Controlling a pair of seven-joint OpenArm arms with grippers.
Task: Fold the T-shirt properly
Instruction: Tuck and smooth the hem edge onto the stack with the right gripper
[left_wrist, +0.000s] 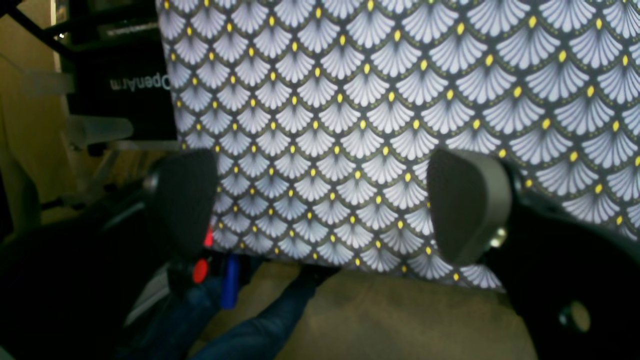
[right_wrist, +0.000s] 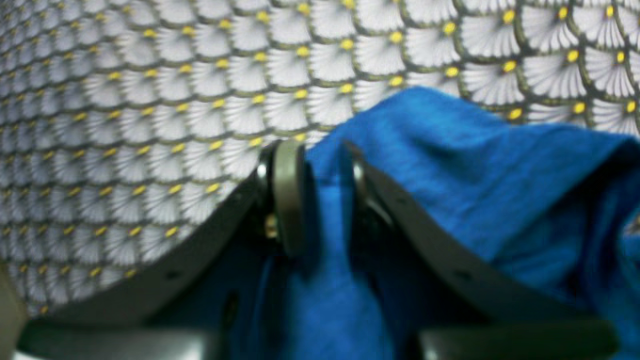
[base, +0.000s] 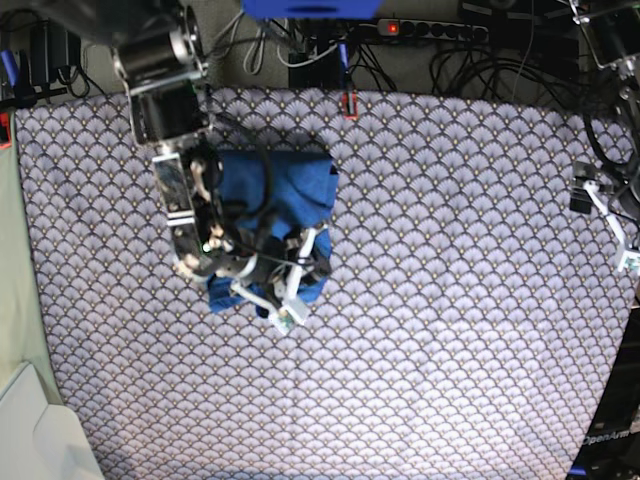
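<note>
Item: T-shirt (base: 290, 190), blue, soft knit, light and limp; you will find it bunched in a compact heap on the patterned cloth (base: 450, 300) covering the worktop, toward your right arm's side. Likely best taken at a seam or outer edge.

Right end effector (right_wrist: 322, 195): partly open, empty, arm reaching down over the heap.

Left end effector (left_wrist: 320, 205): wide open, empty, parked well apart at the cloth's edge.

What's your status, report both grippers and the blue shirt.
Right gripper partly open, empty, over bunched blue knit T-shirt. Left gripper open, empty, at the edge of the grey-white scallop-patterned cloth. Nothing in the way.
</note>
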